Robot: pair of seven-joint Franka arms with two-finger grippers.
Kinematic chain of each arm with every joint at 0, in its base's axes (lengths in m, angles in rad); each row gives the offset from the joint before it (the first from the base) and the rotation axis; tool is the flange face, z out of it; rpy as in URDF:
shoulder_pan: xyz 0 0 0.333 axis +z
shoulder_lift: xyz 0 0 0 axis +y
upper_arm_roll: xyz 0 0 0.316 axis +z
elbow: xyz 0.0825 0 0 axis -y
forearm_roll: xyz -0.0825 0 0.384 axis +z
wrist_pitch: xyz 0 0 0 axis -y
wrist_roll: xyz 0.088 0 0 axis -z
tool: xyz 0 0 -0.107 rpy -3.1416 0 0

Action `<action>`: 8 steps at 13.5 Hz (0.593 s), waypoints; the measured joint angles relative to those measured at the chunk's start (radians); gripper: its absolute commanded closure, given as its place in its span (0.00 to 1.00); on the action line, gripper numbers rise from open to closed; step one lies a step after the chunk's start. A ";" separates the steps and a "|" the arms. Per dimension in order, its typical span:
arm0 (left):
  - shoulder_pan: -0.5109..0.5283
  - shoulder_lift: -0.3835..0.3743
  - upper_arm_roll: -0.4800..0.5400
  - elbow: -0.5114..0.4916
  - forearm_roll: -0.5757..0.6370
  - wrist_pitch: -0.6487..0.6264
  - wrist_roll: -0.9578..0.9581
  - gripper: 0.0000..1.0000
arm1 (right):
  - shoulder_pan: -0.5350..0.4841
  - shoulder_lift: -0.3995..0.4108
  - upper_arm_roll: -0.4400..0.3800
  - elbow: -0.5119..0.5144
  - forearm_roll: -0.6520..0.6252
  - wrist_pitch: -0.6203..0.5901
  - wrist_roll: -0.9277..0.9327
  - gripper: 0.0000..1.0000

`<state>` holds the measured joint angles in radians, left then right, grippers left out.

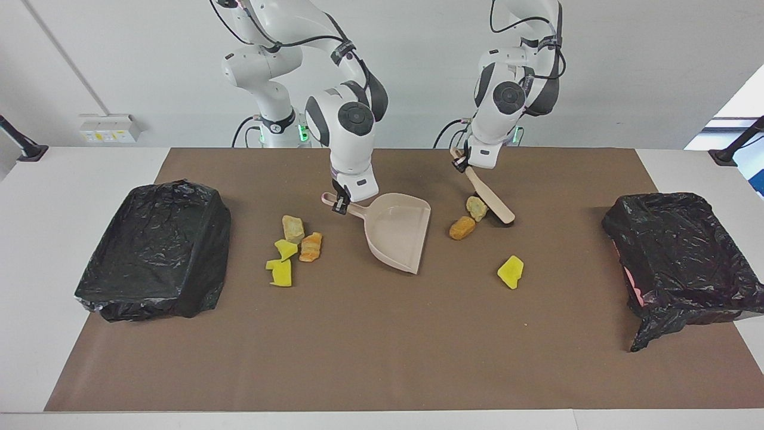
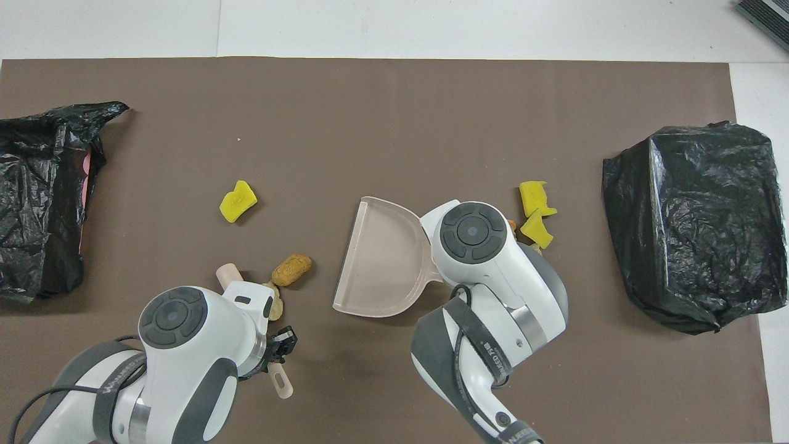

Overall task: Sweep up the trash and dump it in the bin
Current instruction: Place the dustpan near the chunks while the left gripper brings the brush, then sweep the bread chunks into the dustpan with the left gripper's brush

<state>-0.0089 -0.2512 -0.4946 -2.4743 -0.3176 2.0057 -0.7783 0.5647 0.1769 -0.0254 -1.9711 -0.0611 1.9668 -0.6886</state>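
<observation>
My right gripper [image 1: 340, 204] is shut on the handle of the beige dustpan [image 1: 397, 230], which rests on the brown mat with its mouth facing the left arm's end. My left gripper [image 1: 460, 163] is shut on the handle of a beige brush [image 1: 490, 200]. The brush head is down against a pale lump of trash [image 1: 476, 207], which lies beside an orange lump [image 1: 462, 227]. A yellow wedge [image 1: 511, 272] lies farther from the robots. Several more scraps [image 1: 292, 251] cluster beside the dustpan handle, toward the right arm's end. In the overhead view the right arm hides its gripper.
A bin lined with a black bag [image 1: 680, 257] stands at the left arm's end of the table. A second black-bagged bin [image 1: 155, 248] stands at the right arm's end. The brown mat [image 1: 382, 346] covers the table between them.
</observation>
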 measured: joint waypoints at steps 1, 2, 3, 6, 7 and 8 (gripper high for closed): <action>0.000 0.027 -0.002 0.013 0.000 0.032 0.027 1.00 | 0.010 0.001 0.000 -0.003 0.000 0.001 0.010 1.00; 0.000 0.048 -0.003 0.020 0.000 0.060 0.061 1.00 | 0.016 0.002 0.000 -0.006 0.000 0.003 0.020 1.00; 0.000 0.065 -0.005 0.024 0.000 0.084 0.111 1.00 | 0.018 0.003 0.001 -0.008 0.000 0.005 0.029 1.00; -0.005 0.081 -0.022 0.037 0.000 0.113 0.278 1.00 | 0.010 0.006 -0.004 -0.014 0.000 0.006 0.036 1.00; -0.016 0.084 -0.030 0.043 -0.001 0.117 0.320 1.00 | 0.007 0.006 -0.005 -0.015 0.000 0.007 0.037 1.00; -0.030 0.088 -0.041 0.054 -0.002 0.119 0.349 1.00 | 0.005 0.006 -0.005 -0.015 0.000 0.007 0.038 1.00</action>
<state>-0.0385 -0.1627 -0.5354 -2.4204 -0.3197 2.1251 -0.4291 0.5694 0.1832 -0.0303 -1.9865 -0.0611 1.9741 -0.6508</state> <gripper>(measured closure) 0.736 0.674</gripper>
